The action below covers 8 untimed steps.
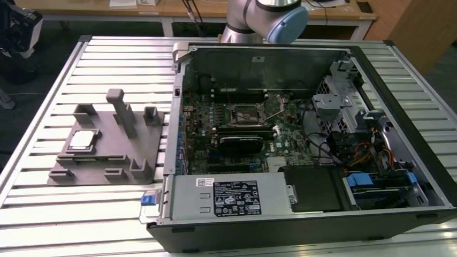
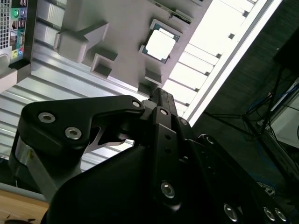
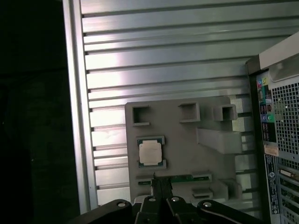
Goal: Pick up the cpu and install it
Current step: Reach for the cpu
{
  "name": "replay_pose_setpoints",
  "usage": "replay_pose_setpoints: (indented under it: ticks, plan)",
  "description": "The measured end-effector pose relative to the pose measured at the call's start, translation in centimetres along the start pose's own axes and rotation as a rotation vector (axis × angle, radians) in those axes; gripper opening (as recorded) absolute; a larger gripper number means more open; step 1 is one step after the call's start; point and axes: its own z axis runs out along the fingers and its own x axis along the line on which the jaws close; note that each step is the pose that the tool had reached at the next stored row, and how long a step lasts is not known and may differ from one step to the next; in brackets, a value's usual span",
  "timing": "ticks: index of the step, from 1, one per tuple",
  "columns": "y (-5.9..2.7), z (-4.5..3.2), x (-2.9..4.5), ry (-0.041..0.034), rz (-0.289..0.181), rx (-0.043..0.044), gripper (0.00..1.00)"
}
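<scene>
Black metal linkages and bolted plates of the gripper loom closest in both wrist views, narrowing to two slim dark fingertips pressed together with nothing between them. The tips point down at the table, hanging clear above a grey moulded fixture plate and touching nothing on it.

Just past the tips, the cpu, a small flat square chip with a silvery metal top and green rim, lies flat in its shallow recess on that plate, apart from the gripper. Grey upright blocks stand around it.

The plate rests on a ribbed aluminium table. On the exterior view's right of it lies an open black computer case with its square black socket frame exposed. Beyond the case rises the silver arm with its pale blue joint cap.
</scene>
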Motion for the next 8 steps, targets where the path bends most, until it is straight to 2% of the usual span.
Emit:
replay_pose_setpoints:
  ticks: [8]
  plan:
    - [-0.19,-0.04,1.69,-0.0001,0.003,0.0001,0.11]
